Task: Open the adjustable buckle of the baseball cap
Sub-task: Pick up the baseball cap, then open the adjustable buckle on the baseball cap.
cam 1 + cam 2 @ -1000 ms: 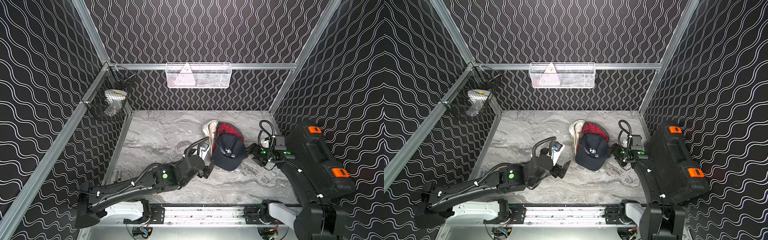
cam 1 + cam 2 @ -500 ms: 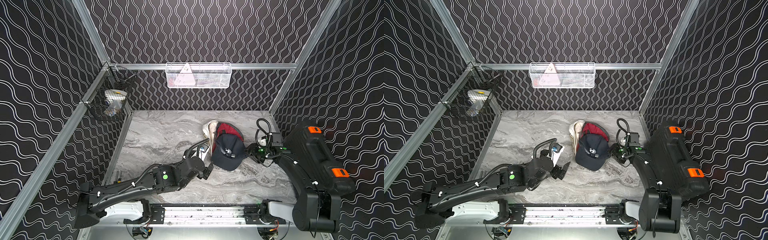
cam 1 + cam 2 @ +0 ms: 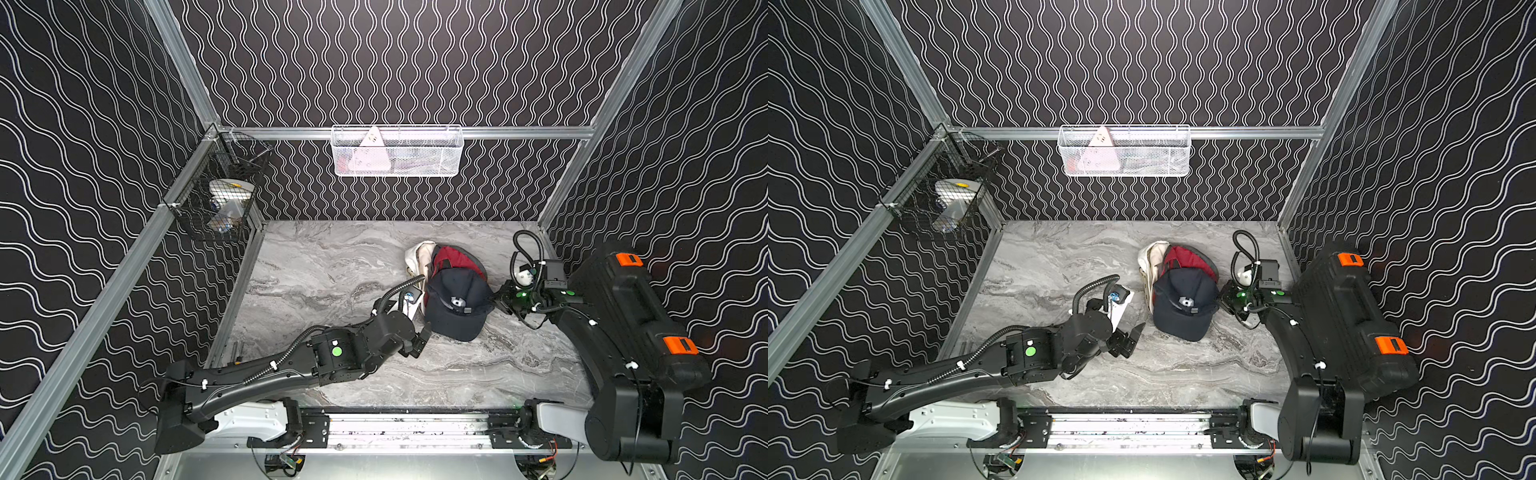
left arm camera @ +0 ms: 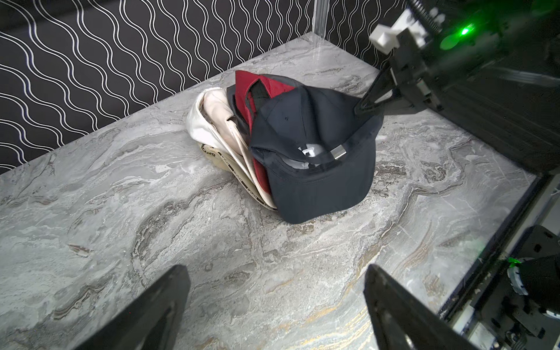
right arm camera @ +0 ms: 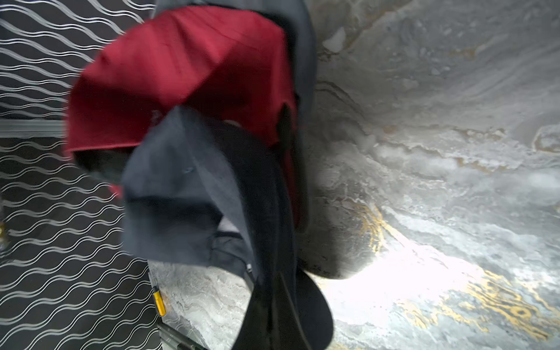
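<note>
A navy baseball cap (image 3: 455,316) (image 3: 1183,320) (image 4: 318,181) lies on top of a small pile of caps on the marble table. Its strap faces up, with the small silver buckle (image 4: 338,152) (image 3: 467,309) on it. My right gripper (image 3: 496,300) (image 3: 1223,300) (image 4: 360,109) is shut on the cap's right edge. In the right wrist view the navy fabric (image 5: 188,188) runs in between the closed fingers (image 5: 257,318). My left gripper (image 3: 419,343) (image 3: 1131,338) (image 4: 275,272) stands open over bare table, just short of the cap's near-left side, and holds nothing.
Under the navy cap lie a red cap (image 3: 453,259) and a cream cap (image 3: 419,257). A black case with orange latches (image 3: 631,316) fills the right edge behind my right arm. A white wire basket (image 3: 397,151) and a black one (image 3: 220,203) hang on the walls.
My right gripper has moved in to the cap's right edge and shut on it. My left gripper has stayed almost in place and open.
</note>
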Controlling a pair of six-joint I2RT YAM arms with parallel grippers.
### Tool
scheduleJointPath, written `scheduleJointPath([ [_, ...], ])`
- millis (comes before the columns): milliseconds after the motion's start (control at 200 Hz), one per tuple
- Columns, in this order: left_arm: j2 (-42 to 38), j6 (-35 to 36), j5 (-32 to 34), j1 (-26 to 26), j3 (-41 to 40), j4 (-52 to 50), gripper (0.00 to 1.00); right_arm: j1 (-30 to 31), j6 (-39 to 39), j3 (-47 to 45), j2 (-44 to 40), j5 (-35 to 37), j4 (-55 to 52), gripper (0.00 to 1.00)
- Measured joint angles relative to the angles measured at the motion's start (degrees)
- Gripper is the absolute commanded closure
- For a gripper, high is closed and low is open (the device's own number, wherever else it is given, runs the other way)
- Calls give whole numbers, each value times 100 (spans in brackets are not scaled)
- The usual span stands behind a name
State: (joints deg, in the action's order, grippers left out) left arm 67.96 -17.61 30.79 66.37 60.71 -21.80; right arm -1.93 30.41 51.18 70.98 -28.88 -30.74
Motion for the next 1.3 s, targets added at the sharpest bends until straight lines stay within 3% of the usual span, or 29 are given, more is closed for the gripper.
scheduleJointPath([
  [320, 31, -138, -87, 9, 308, -98, 8, 221, -4, 723, -713, -33, -544, 100],
  [866, 643, -39, -376, 444, 1132, -7, 10, 284, 269, 636, -1582, -562, -470, 100],
  [1301, 1029, -37, -717, 457, 1318, 337, 7, 369, 715, 595, -1784, -1088, -192, 100],
])
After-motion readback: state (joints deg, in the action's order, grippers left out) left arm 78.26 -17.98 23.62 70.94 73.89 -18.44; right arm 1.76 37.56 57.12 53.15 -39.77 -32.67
